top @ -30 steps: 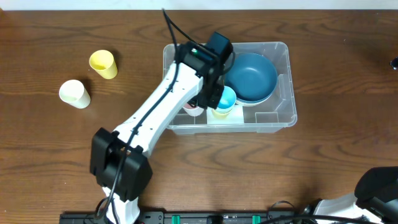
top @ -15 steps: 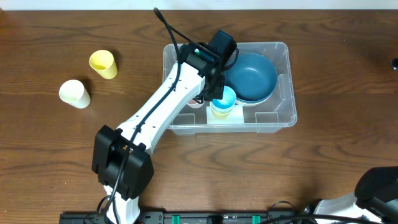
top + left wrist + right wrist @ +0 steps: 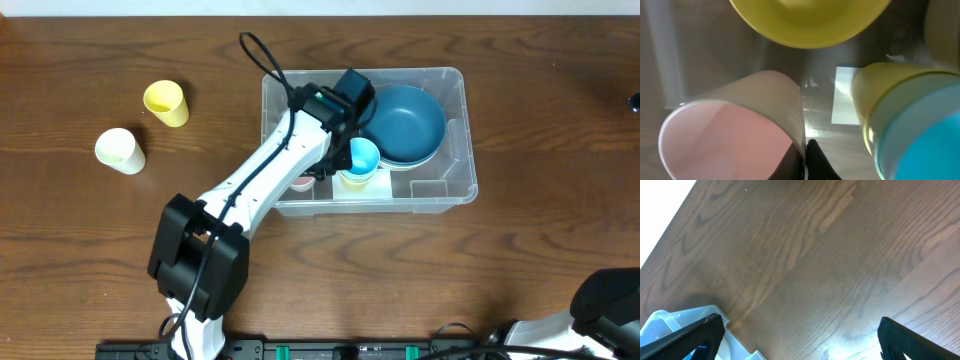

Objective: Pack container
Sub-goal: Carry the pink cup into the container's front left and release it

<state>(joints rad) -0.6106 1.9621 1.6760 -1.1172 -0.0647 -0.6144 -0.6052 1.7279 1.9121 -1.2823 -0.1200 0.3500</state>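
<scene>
- Container (image 3: 440,188), a clear rectangular bin, is seen on the table (image 3: 520,270), right of the middle, with its long sides running left to right.
- A blue bowl (image 3: 408,122) is seated upright in its right half.
- A blue cup (image 3: 362,157) is nested inside a yellow cup (image 3: 352,181) by the near wall, just beside the bowl.
- The left arm (image 3: 260,185) is extended over the container's near-left corner, with the wrist inside the bin.
- The left gripper (image 3: 806,159) is clamped on the rim of a pink cup (image 3: 735,135). The cup's wall is pinched between the fingertips, and the cup is tilted with its mouth toward the wrist camera.
- A white label (image 3: 845,95) on the container's floor is seen between the pink cup and the nested pair.
- A yellow rounded shape (image 3: 810,20) fills the top of the left wrist view; what it is cannot be told.
- The right gripper (image 3: 805,337) is spread wide over bare table with nothing between its fingers, and a corner of the container is seen at the lower left of its view.
- A second yellow cup (image 3: 166,103) and a white cup (image 3: 120,150) are placed near each other at the far left, well apart from the container.
</scene>
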